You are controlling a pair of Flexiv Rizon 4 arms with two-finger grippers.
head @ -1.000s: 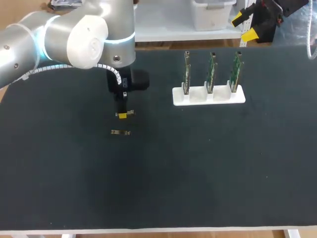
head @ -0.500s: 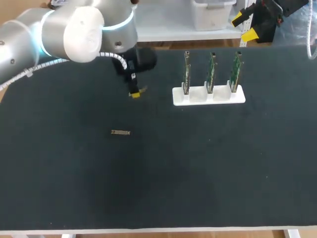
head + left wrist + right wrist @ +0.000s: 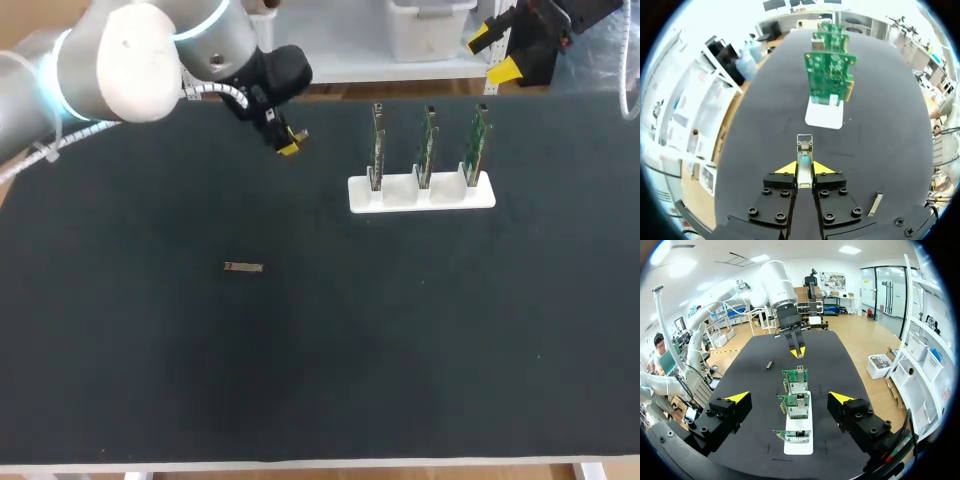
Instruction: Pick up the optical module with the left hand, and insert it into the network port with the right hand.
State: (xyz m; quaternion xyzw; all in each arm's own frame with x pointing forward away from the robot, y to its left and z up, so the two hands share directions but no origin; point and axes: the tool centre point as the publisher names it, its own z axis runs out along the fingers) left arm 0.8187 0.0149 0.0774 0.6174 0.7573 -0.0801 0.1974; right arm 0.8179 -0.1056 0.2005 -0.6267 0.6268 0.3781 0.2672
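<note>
Pincers first: your left pincer (image 3: 288,142) is clenched on the optical module (image 3: 804,150), gripping it from both sides, with its metal end sticking out ahead of the yellow tips. It hangs over the desk (image 3: 320,380) toward the far edge, near the left end of the white holder (image 3: 421,195) but apart from it. The holder carries three green boards (image 3: 427,140) upright in a row. In the left wrist view the nearest board is straight ahead of the held module, well apart. A network port (image 3: 799,371) sits at a board's top edge. A small metal bar (image 3: 243,267) lies flat on the desk, well apart from the holder; it is probably a second module, but too small to be sure. Your right pincer (image 3: 790,397) is released, fingers spread wide, with the row of boards ahead of it.
</note>
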